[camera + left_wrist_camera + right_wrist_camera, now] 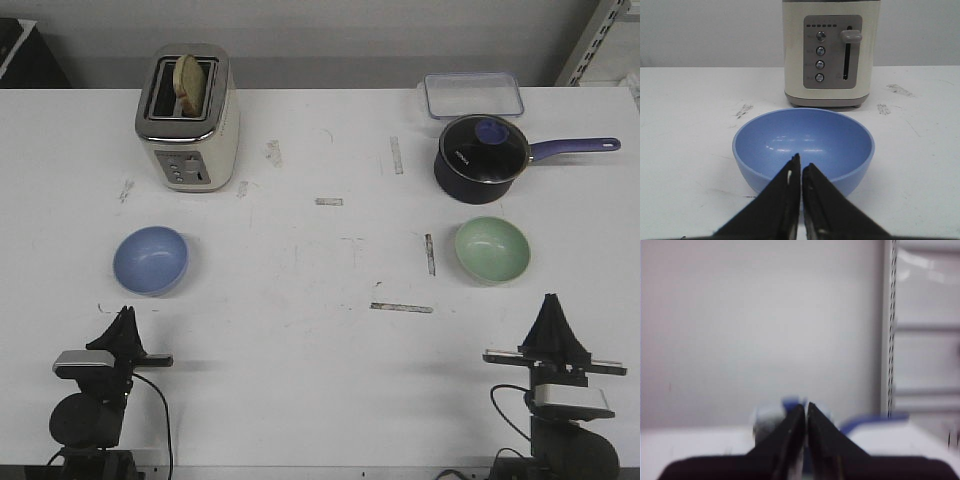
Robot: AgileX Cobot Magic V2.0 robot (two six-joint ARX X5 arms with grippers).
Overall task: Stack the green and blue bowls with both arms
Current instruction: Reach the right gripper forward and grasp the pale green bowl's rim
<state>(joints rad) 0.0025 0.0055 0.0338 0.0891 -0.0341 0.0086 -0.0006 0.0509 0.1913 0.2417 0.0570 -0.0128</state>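
Observation:
The light blue bowl sits upright on the left of the white table; in the left wrist view it lies just beyond my fingertips. My left gripper is shut and empty, a short way in front of that bowl. The pale green bowl sits upright on the right, near the saucepan. My right gripper is shut and empty, in front of the green bowl. The green bowl does not show in the blurred right wrist view.
A cream toaster with a slice of bread stands at the back left. A dark blue glass-lidded saucepan stands behind the green bowl, its handle pointing right. A clear lidded box lies behind it.

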